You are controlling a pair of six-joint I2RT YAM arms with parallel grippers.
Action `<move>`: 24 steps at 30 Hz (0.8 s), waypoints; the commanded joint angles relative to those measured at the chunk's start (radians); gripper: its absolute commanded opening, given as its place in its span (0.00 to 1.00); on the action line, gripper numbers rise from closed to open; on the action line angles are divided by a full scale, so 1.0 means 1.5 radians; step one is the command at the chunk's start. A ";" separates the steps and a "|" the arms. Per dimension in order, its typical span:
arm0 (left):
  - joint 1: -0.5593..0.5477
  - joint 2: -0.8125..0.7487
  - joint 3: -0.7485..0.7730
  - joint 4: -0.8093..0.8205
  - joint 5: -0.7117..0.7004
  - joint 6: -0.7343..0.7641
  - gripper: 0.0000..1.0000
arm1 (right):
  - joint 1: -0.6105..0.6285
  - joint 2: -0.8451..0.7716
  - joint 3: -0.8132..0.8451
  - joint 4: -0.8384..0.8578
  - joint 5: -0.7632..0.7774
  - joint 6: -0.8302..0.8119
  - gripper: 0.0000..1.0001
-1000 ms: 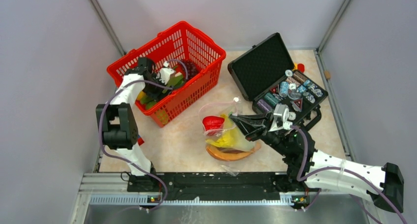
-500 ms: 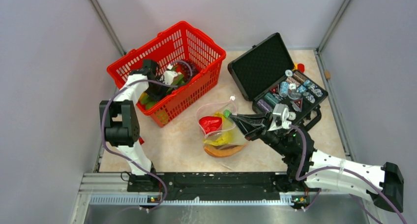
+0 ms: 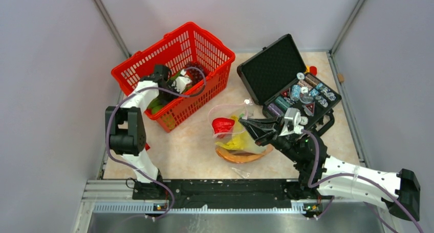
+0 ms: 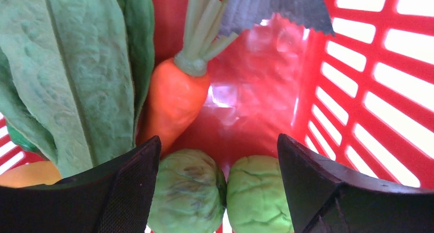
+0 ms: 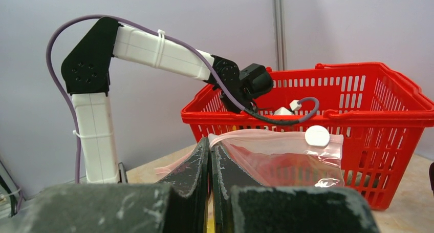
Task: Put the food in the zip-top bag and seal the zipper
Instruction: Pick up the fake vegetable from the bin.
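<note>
Left pincer (image 4: 218, 140), wide and empty, has advanced deeper into basket (image 3: 204, 43), now over carrot (image 4: 171, 102). Right pincer (image 5: 210, 153) clamps bag (image 5: 276, 159) mouth at bench (image 3: 189, 146) centre. Next pick judged imminent.

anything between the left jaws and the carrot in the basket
Yes. Two green round pieces lie side by side in front of the left gripper, between its open jaws and nearer than the carrot; a green leaf flanks the carrot's left side.

A robotics lab cell: plain grey panel walls (image 3: 51, 64) on aluminium corner posts (image 3: 107, 23), two white-and-black robot arms (image 3: 135, 97) bolted to a black rail (image 3: 225, 187) beside a beige marbled surface (image 3: 189, 146).
</note>
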 commanded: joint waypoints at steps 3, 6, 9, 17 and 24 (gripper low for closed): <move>-0.004 0.042 0.004 0.073 -0.019 -0.025 0.85 | 0.005 -0.017 0.032 0.059 0.004 0.005 0.00; -0.005 0.058 0.009 0.065 -0.012 -0.021 0.85 | 0.004 -0.019 0.032 0.055 0.008 0.005 0.00; -0.005 0.070 0.005 0.072 -0.020 -0.023 0.85 | 0.004 -0.018 0.030 0.058 0.011 0.005 0.00; -0.006 0.095 0.014 0.062 -0.046 -0.038 0.77 | 0.005 -0.015 0.033 0.057 0.008 0.005 0.00; -0.010 0.012 0.035 0.057 -0.019 -0.038 0.36 | 0.004 -0.016 0.034 0.054 0.011 0.007 0.00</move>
